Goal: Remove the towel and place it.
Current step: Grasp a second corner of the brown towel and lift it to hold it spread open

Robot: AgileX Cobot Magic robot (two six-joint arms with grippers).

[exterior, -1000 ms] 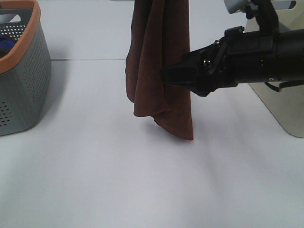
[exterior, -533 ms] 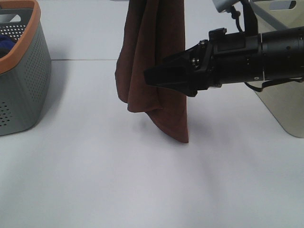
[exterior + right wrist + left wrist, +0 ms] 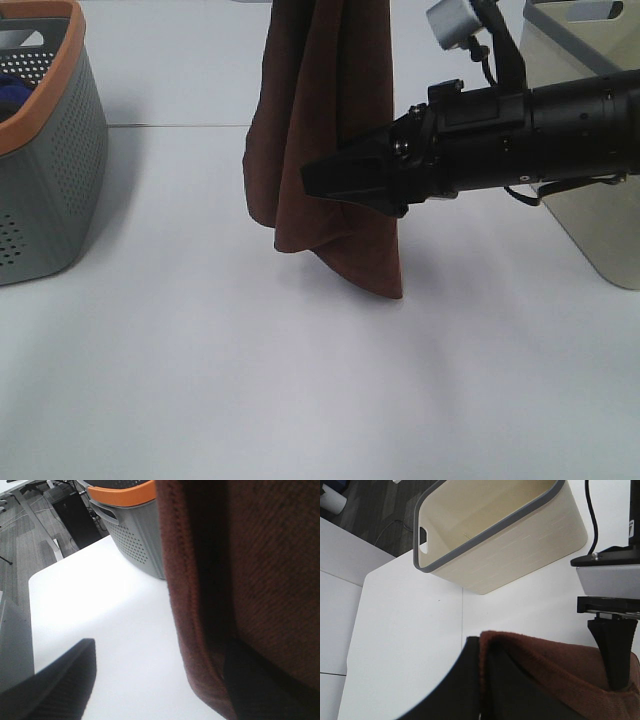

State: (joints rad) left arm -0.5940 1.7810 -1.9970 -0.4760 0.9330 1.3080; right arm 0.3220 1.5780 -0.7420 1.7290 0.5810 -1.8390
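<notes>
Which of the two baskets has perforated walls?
The grey basket with the orange rim, at the left of the high view. The beige basket on the right has solid walls and a grey rim.

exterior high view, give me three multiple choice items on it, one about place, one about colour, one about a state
1. Where is the towel?
A. Lying flat, spread out
B. Hanging down between the grey basket and the cream basket
C. Inside the grey basket

2. What colour is the grey basket's rim?
A. Orange
B. Green
C. White

3. How does the right pincer stand?
A. Shut, far from the towel
B. Open, at the towel's hanging edge
C. Shut on the grey basket's rim

Answers:
1 B: the cloth hangs in folds from above the frame, between the two baskets.
2 A: an orange band runs round its top.
3 B: the right wrist view shows its fingers apart at the towel's hem.
</notes>
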